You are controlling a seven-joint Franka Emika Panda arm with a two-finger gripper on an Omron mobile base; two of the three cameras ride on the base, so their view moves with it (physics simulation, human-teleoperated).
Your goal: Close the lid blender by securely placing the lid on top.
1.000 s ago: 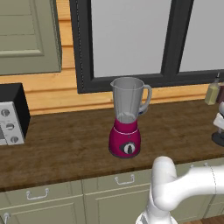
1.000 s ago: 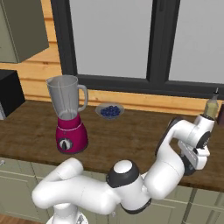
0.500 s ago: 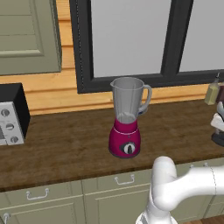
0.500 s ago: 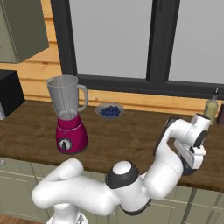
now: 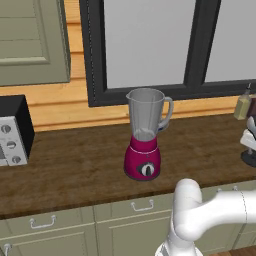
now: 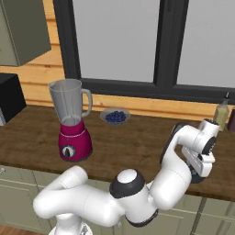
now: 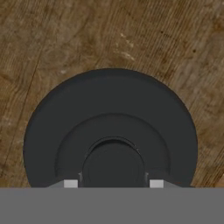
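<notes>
In your left base view, the blender (image 5: 145, 145) stands upright near the middle of the wooden desk (image 5: 75, 170), its clear jar open at the top and its dial facing you; a black-and-white box (image 5: 12, 132) sits at the far left, and a yellowish bottle (image 5: 243, 104) stands by the window at the right edge. Near that right edge you can make out a bit of the lid (image 5: 248, 159) as a dark shape on the desk, below the white hand. In your right base view, the blender (image 6: 72, 124) is on the left, a small bowl of blue berries (image 6: 114, 116) lies behind and to its right, and the arm bends down over the right part of the desk, the bottle (image 6: 222, 113) just beyond it. In your hand view, the lid (image 7: 109, 131) lies flat on the wood directly beneath you, and the fingers (image 7: 71, 183) show as two pale tips flanking its central knob; you cannot tell whether they press on it or stand free.
</notes>
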